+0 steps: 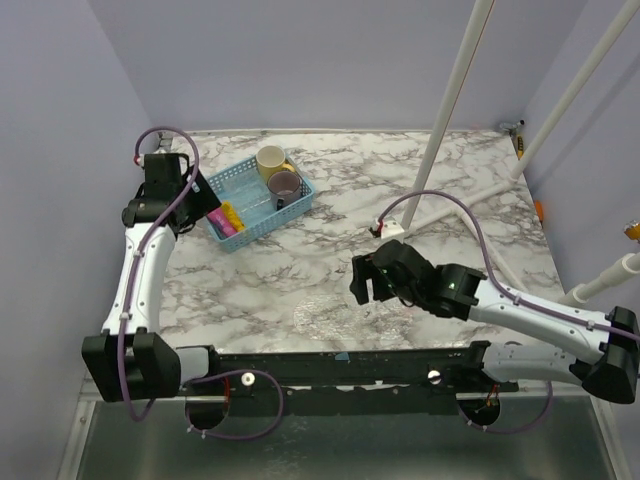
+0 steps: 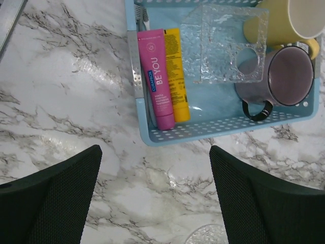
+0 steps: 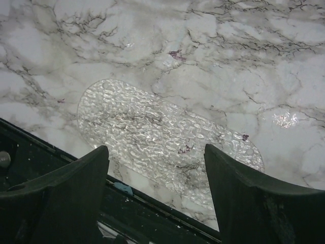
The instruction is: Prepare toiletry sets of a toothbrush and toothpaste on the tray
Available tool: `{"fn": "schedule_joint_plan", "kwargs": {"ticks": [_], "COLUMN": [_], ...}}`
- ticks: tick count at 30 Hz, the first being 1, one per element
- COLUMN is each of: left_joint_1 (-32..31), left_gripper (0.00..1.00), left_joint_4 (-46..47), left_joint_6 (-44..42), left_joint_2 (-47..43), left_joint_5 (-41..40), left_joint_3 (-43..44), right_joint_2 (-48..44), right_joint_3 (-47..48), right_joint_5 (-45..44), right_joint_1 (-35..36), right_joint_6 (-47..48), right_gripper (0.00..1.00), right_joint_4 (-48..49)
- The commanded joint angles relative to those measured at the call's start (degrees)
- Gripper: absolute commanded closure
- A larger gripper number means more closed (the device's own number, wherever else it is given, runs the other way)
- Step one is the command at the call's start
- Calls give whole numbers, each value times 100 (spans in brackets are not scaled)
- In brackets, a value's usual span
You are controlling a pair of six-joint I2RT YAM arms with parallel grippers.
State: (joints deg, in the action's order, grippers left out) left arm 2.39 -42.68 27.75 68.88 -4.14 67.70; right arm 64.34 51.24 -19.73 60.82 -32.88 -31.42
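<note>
Inside the basket (image 2: 223,124) lie pink tube (image 2: 157,76), yellow tube (image 2: 178,76), purple mug (image 2: 287,76), cream mug (image 2: 284,23).

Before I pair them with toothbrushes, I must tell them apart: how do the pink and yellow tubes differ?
The pink tube lies nearer the wall of the blue basket; the yellow tube lies inboard. The pink tube shows large white lettering, the yellow tube only small print. Both lie flat, side by side.

One pink tube (image 2: 156,76), one yellow tube (image 2: 177,76), two mugs (image 2: 289,76), one basket (image 2: 228,126), one clear tray (image 3: 162,132).
</note>
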Motion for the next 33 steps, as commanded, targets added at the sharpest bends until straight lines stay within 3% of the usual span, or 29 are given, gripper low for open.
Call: {"fn": "schedule_joint_plan", "kwargs": {"ticks": [1, 17, 26, 33], "left_joint_1": [295, 833, 833, 837], "left_gripper": [15, 29, 34, 44], "left_joint_4": [-222, -136, -69, -197], "left_joint_6": [-168, -379, -437, -489], "left_joint_2": [681, 2807, 3383, 3718], "left_joint_5": [194, 406, 591, 547], "left_joint_3": [395, 1238, 1469, 1743], "right_joint_2": [-334, -962, -883, -784], "right_joint_3": [-234, -569, -799, -939], "right_joint_5": [373, 862, 1032, 1118], "right_joint_1": [38, 31, 37, 44], "right_joint_6": [136, 11, -69, -129], "right_gripper": [21, 22, 22, 22], "right_joint_4": [80, -44, 168, 300]}}
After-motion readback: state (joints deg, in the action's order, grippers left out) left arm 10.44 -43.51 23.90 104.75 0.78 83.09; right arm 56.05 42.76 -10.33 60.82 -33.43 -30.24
